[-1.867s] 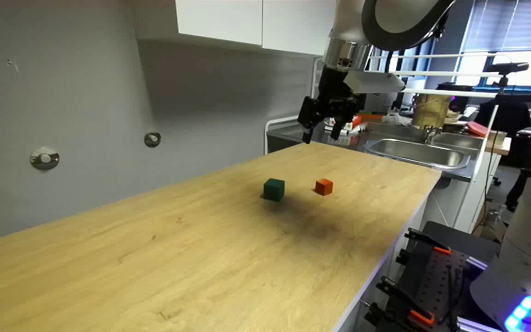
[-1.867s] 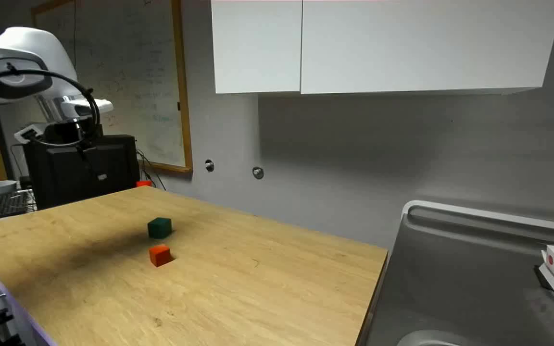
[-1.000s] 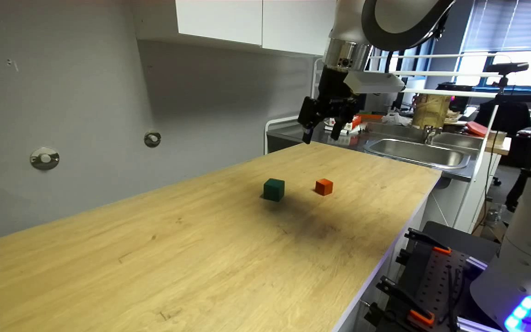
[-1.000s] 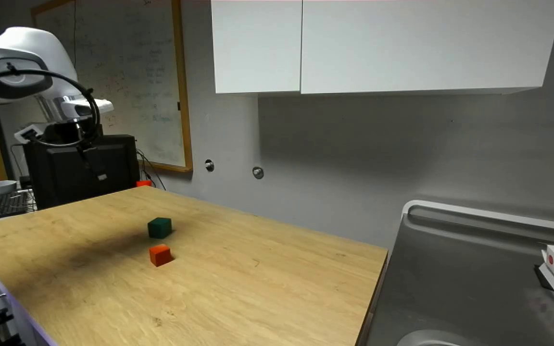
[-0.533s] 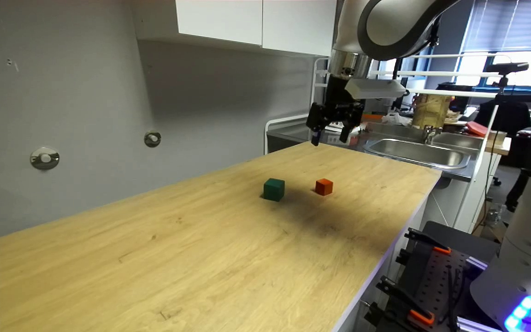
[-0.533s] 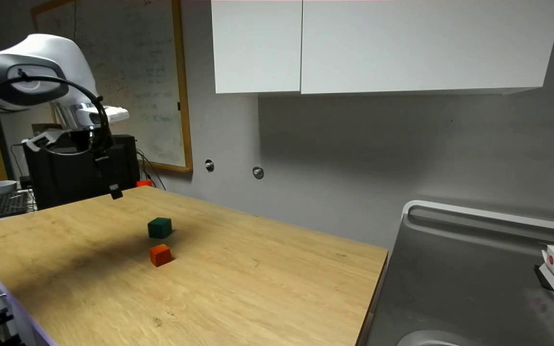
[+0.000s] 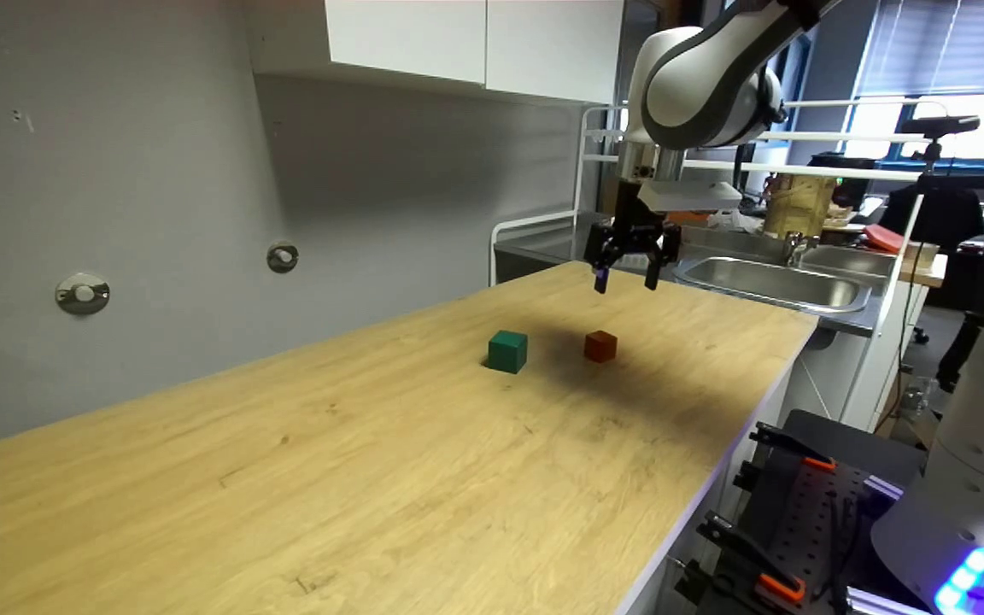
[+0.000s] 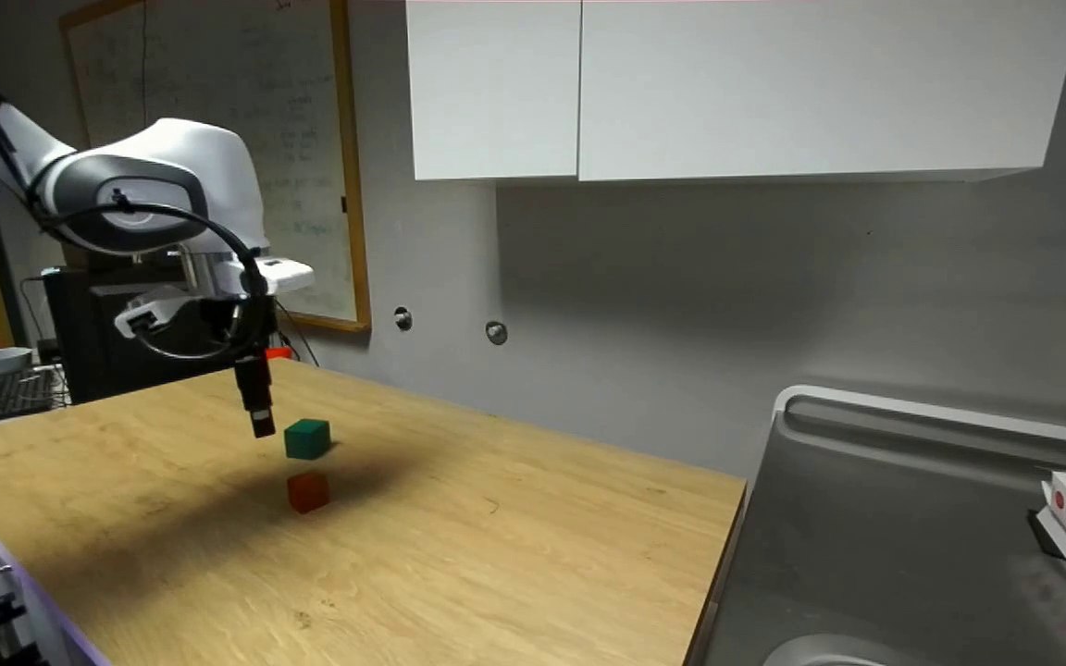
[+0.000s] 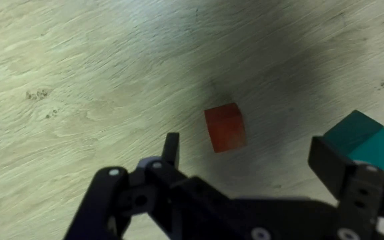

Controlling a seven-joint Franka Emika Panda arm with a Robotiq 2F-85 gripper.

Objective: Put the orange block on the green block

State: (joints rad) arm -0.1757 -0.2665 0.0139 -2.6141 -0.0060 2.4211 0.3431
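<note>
Okay, closest up in the wrist view is the gripper (image 9: 244, 145), jaws spread wide with the fingers (image 9: 171, 146) well apart. Beyond the fingertips the orange block (image 9: 227, 130) sits on the wooden table (image 9: 78, 140), looking pretty shaded, untouched by either finger. The green block (image 9: 367, 140) is near it, a strip of wood showing between the two, and one finger hides an edge of it in that view. Both exterior views have the gripper hanging above the wooden table, fingers pointing down, each block standing on the wood by itself. Further back, past the table's end in an exterior view, you get the sink (image 7: 778, 286), and way behind that some window blinds (image 7: 953, 47).
</note>
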